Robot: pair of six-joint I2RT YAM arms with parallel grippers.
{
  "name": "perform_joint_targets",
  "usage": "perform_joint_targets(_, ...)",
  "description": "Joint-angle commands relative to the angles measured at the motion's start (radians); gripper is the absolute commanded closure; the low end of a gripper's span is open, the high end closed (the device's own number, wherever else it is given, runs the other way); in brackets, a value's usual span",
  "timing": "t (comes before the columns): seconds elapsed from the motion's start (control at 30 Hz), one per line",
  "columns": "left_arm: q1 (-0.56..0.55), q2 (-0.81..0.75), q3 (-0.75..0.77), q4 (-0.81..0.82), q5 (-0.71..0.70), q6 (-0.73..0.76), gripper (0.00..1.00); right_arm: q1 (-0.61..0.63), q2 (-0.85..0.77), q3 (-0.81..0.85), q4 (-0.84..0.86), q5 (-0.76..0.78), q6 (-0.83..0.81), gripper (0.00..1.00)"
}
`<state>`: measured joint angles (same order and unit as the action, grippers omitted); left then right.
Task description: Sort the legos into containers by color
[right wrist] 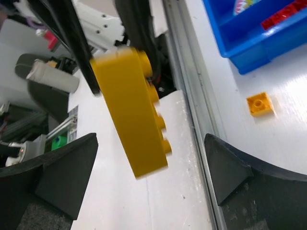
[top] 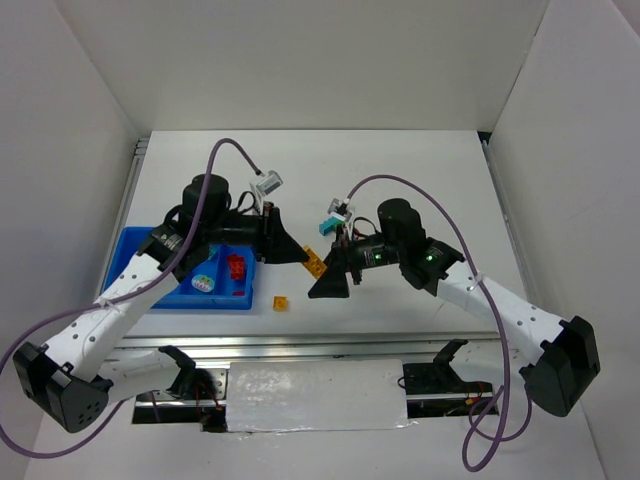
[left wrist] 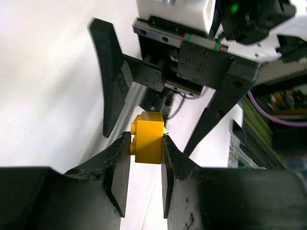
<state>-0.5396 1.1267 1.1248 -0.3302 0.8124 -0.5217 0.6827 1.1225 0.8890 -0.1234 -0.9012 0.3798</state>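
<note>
Yellow brick [left wrist: 148,141] is pinched by one end in the left tool [left wrist: 145,138], mid-air between the arms, its long axis pointing into the right tool [right wrist: 151,141], whose jaws stand wide and clear of it. The blue tray [top: 125,250] lies leftward, nearest the left arm, which is stretched high over the worktop [top: 400,180]. A leftward swing looks due.

My left gripper [left wrist: 146,139] pinches a yellow brick [left wrist: 148,136] between both fingers [left wrist: 117,177], studs toward 9 o'clock. From 12 o'clock the right gripper [left wrist: 148,143] faces me, its fingers [left wrist: 111,81] spread wide either side of the brick, touching nothing. White table [left wrist: 48,96] lies at 9 o'clock.
</note>
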Motion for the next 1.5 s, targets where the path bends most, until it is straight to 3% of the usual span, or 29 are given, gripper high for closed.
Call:
perform_joint_targets(0.0,0.036,-0.038,0.046,-0.02,-0.093,0.034,1.0,-0.003,-0.029,-0.027,-0.025,0.105,-0.013,0.0)
perform_joint_targets(0.23,0.254,-0.028,0.108,-0.256,-0.387,0.094,1.0,-0.028,-0.066,-0.1,-0.084,0.341,0.011,0.0)
perform_joint_targets(0.33,0.335,0.022,0.15,-0.398,-0.667,0.074,1.0,-0.034,-0.085,-0.127,-0.113,0.415,0.024,0.0)
perform_joint_targets(0.37,0.354,0.04,0.179,-0.441,-0.825,0.039,1.0,-0.035,-0.093,-0.131,-0.128,0.453,0.028,0.0)
perform_joint_targets(0.5,0.469,0.155,0.265,-0.703,-1.166,-0.075,1.0,-0.038,-0.113,-0.144,-0.163,0.493,0.022,0.0)
perform_joint_targets(0.63,0.49,0.251,0.354,-0.803,-1.396,-0.142,1.0,-0.045,-0.116,-0.13,-0.197,0.492,0.004,0.0)
perform_joint_targets(0.8,0.536,0.308,0.354,-0.825,-1.496,-0.195,1.0,-0.049,-0.058,-0.055,-0.307,0.515,-0.038,0.0)
perform_joint_targets(1.03,0.685,0.364,0.204,-0.704,-1.533,-0.216,1.0,-0.048,0.028,0.066,-0.389,0.481,-0.044,0.0)
perform_joint_targets(1.33,0.734,0.582,0.289,-0.731,-1.604,-0.273,1.0,-0.038,0.056,0.034,-0.329,0.404,0.007,0.0)
perform_joint_targets(1.43,0.734,0.601,0.291,-0.704,-1.582,-0.265,0.87,-0.034,0.06,0.039,-0.338,0.394,-0.001,0.0)
perform_joint_targets(1.47,0.733,0.608,0.294,-0.701,-1.579,-0.265,0.76,-0.034,0.063,0.044,-0.341,0.39,-0.007,0.0)
